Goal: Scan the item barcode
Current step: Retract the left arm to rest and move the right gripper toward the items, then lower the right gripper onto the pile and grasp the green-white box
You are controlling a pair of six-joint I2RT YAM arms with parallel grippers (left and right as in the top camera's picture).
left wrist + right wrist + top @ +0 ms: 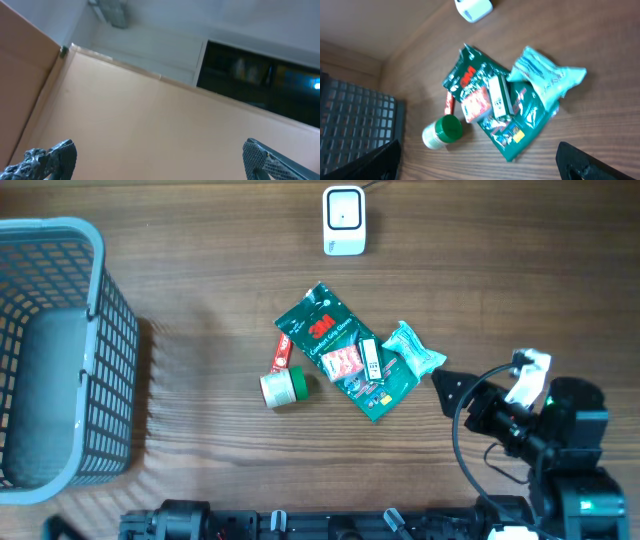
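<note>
Wooden bench [200, 310] carries, by descending size, a grey basket [50, 225] at the far left, a green package [325, 330], a white scanner at the far edge, a teal pouch and a green-capped bottle.

The items to scan lie in a loose pile at bench centre. The green package has its long axis on a diagonal, far-left to near-right, with the teal pouch touching its right edge.

The right gripper [447, 392] sits just beside the pouch, to its near-right, with jaws spread wide and nothing between them.

The left gripper [156, 159] is likewise spread and empty, aimed up and away from the bench.

Judgement: the right arm is nearer, and its reach runs left and slightly forward.
</note>
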